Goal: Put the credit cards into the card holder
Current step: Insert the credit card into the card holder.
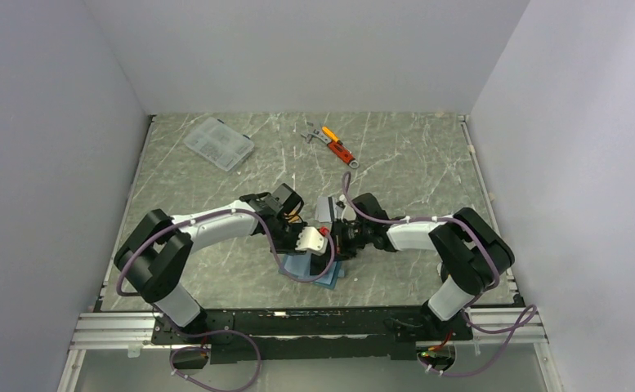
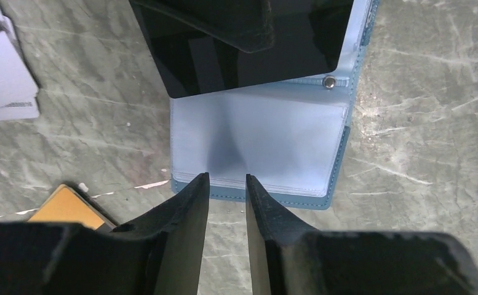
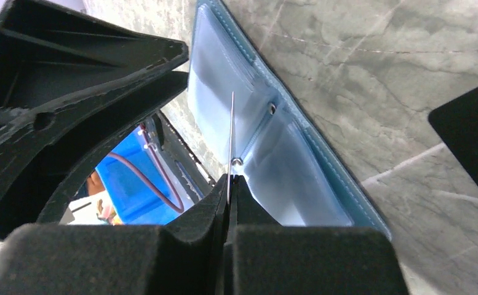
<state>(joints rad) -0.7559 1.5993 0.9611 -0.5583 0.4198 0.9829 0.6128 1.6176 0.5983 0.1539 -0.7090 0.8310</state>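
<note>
The teal-blue card holder (image 2: 267, 144) lies open on the table, its light-blue clear pockets facing up; it also shows in the right wrist view (image 3: 298, 178) and under both grippers in the top view (image 1: 328, 276). My right gripper (image 3: 230, 178) is shut on a thin card (image 3: 231, 135), seen edge-on and standing over the holder's fold. In the left wrist view this card (image 2: 224, 61) looks dark and covers the holder's far half. My left gripper (image 2: 227, 179) is open by a narrow gap and empty, its tips at the holder's near edge. An orange-gold card (image 2: 70, 208) lies left of it.
A silver-grey card (image 1: 328, 208) lies just behind the grippers and shows at the upper left of the left wrist view (image 2: 2, 80). A clear plastic box (image 1: 219, 143) sits at the back left. An orange-handled tool (image 1: 336, 144) lies at the back centre.
</note>
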